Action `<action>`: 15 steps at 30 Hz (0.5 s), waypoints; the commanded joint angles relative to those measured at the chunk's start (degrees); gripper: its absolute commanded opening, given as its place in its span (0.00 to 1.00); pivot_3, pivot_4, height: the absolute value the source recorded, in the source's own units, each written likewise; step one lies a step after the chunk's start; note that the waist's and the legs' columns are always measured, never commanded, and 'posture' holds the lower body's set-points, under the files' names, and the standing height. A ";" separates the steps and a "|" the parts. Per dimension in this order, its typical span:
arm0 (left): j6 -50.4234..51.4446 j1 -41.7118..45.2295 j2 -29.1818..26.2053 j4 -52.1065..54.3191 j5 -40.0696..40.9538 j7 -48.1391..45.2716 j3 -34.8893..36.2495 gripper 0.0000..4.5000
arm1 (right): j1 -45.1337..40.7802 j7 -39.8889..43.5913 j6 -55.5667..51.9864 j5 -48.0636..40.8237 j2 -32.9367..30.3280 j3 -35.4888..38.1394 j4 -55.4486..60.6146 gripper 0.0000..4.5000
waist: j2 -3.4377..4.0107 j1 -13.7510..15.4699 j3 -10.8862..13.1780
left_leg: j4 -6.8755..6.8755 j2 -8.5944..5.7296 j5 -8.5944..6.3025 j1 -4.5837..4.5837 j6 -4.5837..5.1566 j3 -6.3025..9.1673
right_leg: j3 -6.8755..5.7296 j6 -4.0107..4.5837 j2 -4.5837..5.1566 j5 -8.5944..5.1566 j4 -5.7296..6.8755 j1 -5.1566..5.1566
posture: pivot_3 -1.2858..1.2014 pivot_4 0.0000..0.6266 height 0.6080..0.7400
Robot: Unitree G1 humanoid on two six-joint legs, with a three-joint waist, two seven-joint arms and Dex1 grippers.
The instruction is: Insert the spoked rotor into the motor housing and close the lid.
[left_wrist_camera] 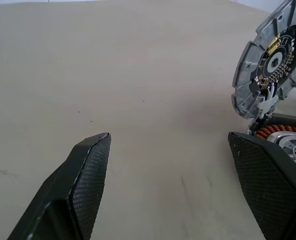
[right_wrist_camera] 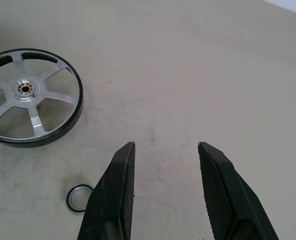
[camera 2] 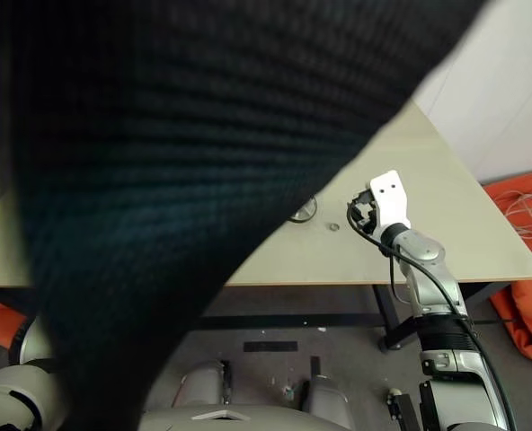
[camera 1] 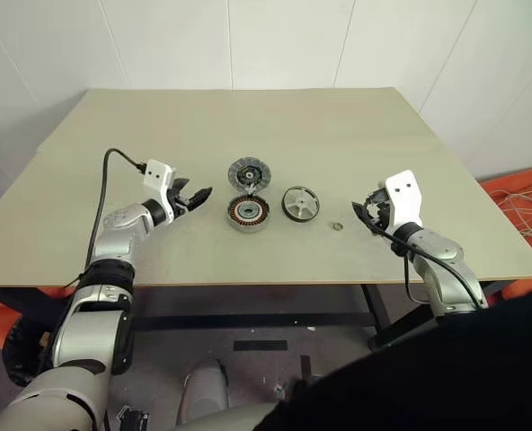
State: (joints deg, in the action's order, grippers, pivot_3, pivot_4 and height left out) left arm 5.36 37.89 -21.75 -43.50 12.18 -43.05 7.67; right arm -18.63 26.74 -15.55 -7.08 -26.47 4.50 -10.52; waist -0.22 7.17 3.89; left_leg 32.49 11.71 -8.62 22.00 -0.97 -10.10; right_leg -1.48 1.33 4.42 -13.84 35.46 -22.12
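Both grippers hover over the table [camera 1: 248, 126] with nothing between their fingers. On the left side, the left gripper [camera 1: 194, 197] has its two black fingers spread wide, and it points toward the parts in the middle of the table. On the right side, the right gripper [camera 1: 365, 214] also has its fingers apart, with bare table surface between them in the right wrist view.

Going by size, the table comes first: a wide pale board that carries all the parts. A big dark blurred shape [camera 2: 158, 180] covers most of the right eye view; I cannot tell what it is.

Three round parts of similar size lie near the middle of the table. Farthest of them is the lid [camera 1: 250, 172]; in the left wrist view it stands tilted on its edge, with its dark inner face and pale centre showing. Just on its near side is the motor housing [camera 1: 248, 214], lying flat and open, with the copper-brown ring of windings visible inside; the two seem to touch or almost touch. Right of the housing, a little apart from it, the spoked rotor [camera 1: 300, 203] lies flat on the table, its silver spokes up.

Smallest is a little ring [camera 1: 335, 227], lying between the rotor and the right gripper, close to that gripper's fingers.
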 commanded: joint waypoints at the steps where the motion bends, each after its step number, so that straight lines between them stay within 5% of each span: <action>1: 0.22 0.03 -0.83 3.21 1.12 -2.57 -0.04 1.00 | -0.46 1.60 0.48 -1.63 -0.67 1.40 1.67 0.76 | 0.00 0.00 0.00 | 0.00 0.00 0.00 0.01 0.00 0.00 | 0.00 0.00 0.00 0.00 0.00 -0.01 | 0.52 0.00 1.00; 4: 0.39 -0.21 -0.73 3.54 1.31 -2.93 0.19 1.00 | -0.41 1.66 0.39 -1.72 -0.49 1.60 1.59 0.97 | 0.00 0.01 0.00 | 0.00 0.00 0.00 0.00 0.00 0.00 | 0.00 0.00 0.00 0.00 0.00 0.00 | 0.52 0.00 1.00; 15: -3.74 -0.16 0.11 3.74 0.84 -0.19 0.67 1.00 | -0.55 -0.43 1.46 -1.28 0.41 0.91 0.43 0.99 | 0.00 0.00 0.00 | 0.00 0.00 0.00 0.01 0.00 0.00 | 0.00 0.00 0.00 0.00 0.00 -0.01 | 0.52 0.00 1.00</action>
State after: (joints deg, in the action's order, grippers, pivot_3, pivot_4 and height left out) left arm 3.80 37.13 -21.61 -42.12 12.53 -43.39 7.65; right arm -18.58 26.83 -15.35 -8.87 -25.99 4.55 -10.54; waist -0.22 7.17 3.89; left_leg 32.49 11.71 -8.62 22.00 -0.97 -10.09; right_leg -1.49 1.33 4.42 -13.84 35.46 -22.12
